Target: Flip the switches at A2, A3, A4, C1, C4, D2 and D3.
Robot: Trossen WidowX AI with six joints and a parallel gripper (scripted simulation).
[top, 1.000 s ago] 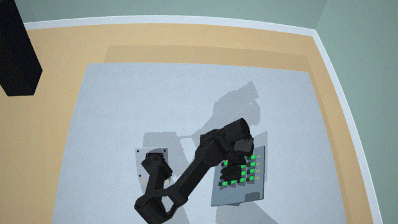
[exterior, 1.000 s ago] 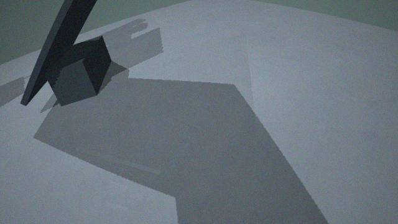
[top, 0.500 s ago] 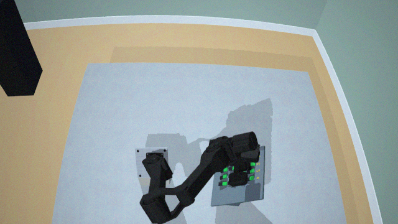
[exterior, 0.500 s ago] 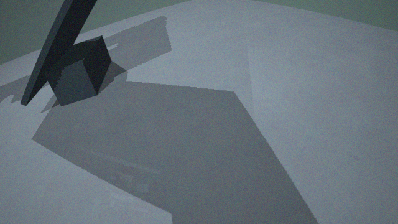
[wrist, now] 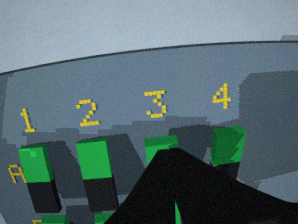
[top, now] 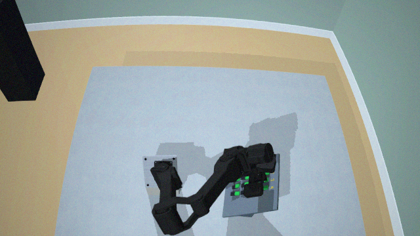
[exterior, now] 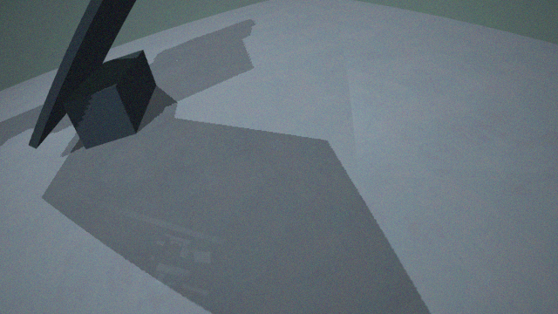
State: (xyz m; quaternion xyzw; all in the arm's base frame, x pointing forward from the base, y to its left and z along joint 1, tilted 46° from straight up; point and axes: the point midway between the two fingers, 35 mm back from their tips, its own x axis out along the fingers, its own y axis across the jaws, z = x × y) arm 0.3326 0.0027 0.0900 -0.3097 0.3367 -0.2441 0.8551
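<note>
The grey switch panel [top: 249, 206] [wrist: 133, 83] lies on the mat to the right of the arm's base. In the wrist view, yellow numbers 1 to 4 stand above row A. Switches A1 [wrist: 36, 175] and A2 [wrist: 95, 165] show a green far half and a dark near half. My gripper [wrist: 168, 159] [top: 259, 183] is shut and empty, its black tip right at switch A3 [wrist: 160, 145] and covering most of it. Switch A4 [wrist: 228, 144] shows green just right of the fingers.
The arm's base sits on a small plate [top: 147, 164] left of the panel. A tall black post [top: 16, 56] stands at the far left of the table. The exterior view shows only a dark block [exterior: 109, 105], a slanted bar and shadows.
</note>
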